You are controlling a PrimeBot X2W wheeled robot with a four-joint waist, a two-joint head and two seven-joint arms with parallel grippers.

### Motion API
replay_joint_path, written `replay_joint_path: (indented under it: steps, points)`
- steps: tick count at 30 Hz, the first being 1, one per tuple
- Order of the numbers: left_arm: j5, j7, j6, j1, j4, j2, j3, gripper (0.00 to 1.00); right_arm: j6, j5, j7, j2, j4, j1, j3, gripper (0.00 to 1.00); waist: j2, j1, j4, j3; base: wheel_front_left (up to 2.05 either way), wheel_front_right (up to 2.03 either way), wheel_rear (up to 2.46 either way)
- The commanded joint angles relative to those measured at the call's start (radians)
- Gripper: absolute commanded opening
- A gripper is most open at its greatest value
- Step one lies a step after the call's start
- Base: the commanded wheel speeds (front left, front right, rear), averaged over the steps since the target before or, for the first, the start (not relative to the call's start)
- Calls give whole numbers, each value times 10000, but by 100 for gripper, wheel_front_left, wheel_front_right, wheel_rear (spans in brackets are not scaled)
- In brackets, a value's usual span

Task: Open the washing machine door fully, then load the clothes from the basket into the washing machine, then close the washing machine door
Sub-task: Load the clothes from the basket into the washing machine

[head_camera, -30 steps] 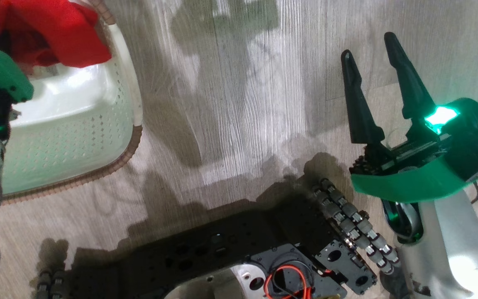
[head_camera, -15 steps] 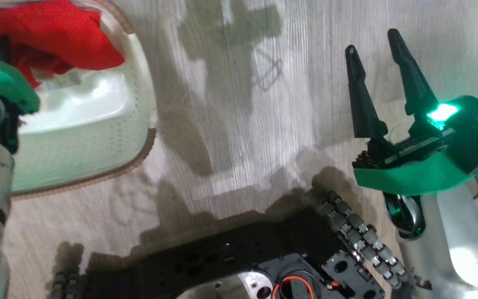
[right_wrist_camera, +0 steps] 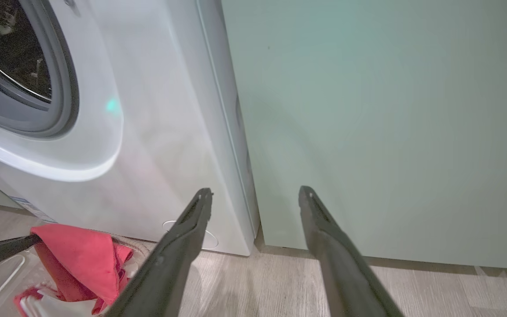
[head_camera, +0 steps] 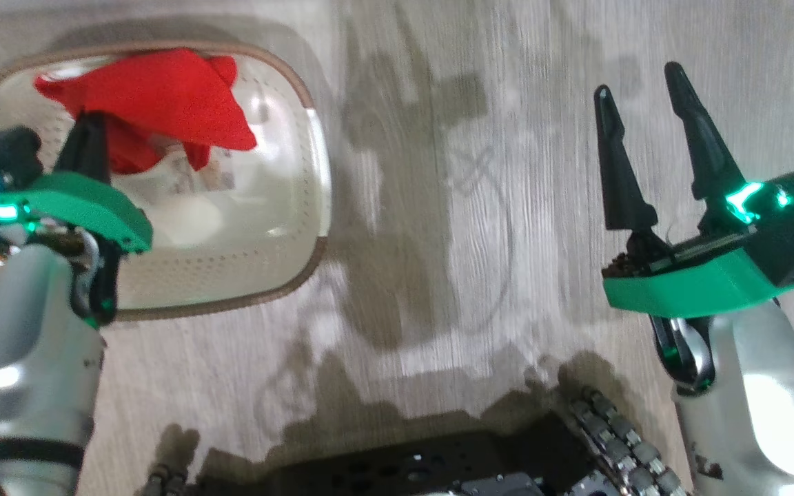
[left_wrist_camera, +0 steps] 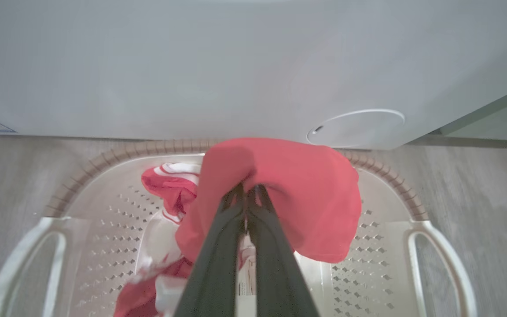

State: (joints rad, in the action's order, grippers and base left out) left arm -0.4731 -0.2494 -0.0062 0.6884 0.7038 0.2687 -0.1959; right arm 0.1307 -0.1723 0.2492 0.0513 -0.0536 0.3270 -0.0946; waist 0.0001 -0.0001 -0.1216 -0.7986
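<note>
While the head view has the left gripper (head_camera: 90,131) upper left, pinched shut on the clothes (head_camera: 156,96) over the basket (head_camera: 318,207), the right gripper (head_camera: 638,79) sits far right, fully spread, empty. Left wrist view: washing machine (left_wrist_camera: 236,66) fills the top, just behind the basket. Right wrist view: drum opening upper left.

Nothing legible anywhere. Label (left_wrist_camera: 245,278) on the bottom of the basket (left_wrist_camera: 370,229): has print, too blurred to read. Sticker (right_wrist_camera: 28,206) low on the front of the washing machine (right_wrist_camera: 161,132): too small, unreadable. No brand or number can be made out.
</note>
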Motion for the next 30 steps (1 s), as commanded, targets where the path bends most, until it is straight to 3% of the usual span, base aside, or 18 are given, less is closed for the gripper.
replay_joint_path:
  steps: [1,11,30]
  points:
    - [163,-122,73,-463,-682,266,453,0,0,77,-100,-11,-248,-556,-88,100,-1,1,461,733,0,0,0]
    - [904,-123,296,-2170,-3805,-23,1076,0,0,216,-522,-11,-321,-870,416,100,-1,1,941,2366,0,0,0]
    - [1715,-124,618,-4009,-7101,-466,1451,0,0,140,-951,-11,268,-1676,681,100,-1,1,1233,5280,0,0,0]
